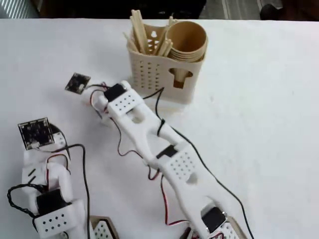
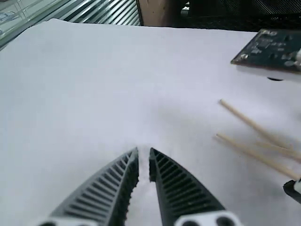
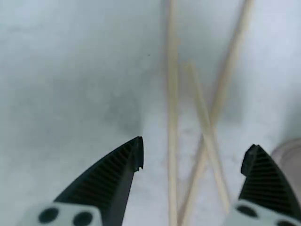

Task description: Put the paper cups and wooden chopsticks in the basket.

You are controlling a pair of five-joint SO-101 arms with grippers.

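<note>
The cream basket (image 1: 149, 74) at the table's far side holds stacked paper cups (image 1: 187, 40) and several wooden chopsticks (image 1: 142, 32). Three loose chopsticks (image 3: 171, 117) lie crossed on the white table. My right gripper (image 3: 195, 150) hangs open just above them, its jaws spread to either side of them. In the high view the right arm (image 1: 124, 102) stretches from the near edge to a spot left of the basket and hides those sticks. My left gripper (image 2: 144, 157) is shut and empty, low over bare table, with the loose chopsticks (image 2: 254, 155) off to one side.
The left arm (image 1: 50, 199) sits folded at the near left corner. The right arm's camera board (image 2: 273, 49) hangs above the loose sticks. White table surface (image 1: 259, 124) stretches to the right of the basket.
</note>
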